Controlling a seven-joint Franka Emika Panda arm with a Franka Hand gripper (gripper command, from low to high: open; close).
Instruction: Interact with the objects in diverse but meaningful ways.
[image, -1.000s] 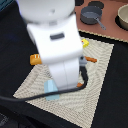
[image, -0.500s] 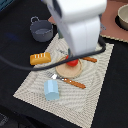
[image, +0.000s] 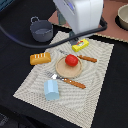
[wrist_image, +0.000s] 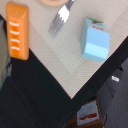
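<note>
Retreat is the change: the arm (image: 82, 15), which hung low over the placemat (image: 100, 85) a second ago and hid much of it, now sits high toward the far edge, and the whole setting shows. Its fingers are out of the wrist view, but they stand partly apart. Red tomato (image: 71, 60) rests on the tan plate (image: 62, 71), bread loaf (image: 40, 58) and grey pot (image: 41, 30) lie toward the exterior view's left, yellow packet (image: 80, 45) beyond the plate, and light-blue milk carton (image: 51, 90) lies nearest the camera, all free for a fresh pick.
</note>
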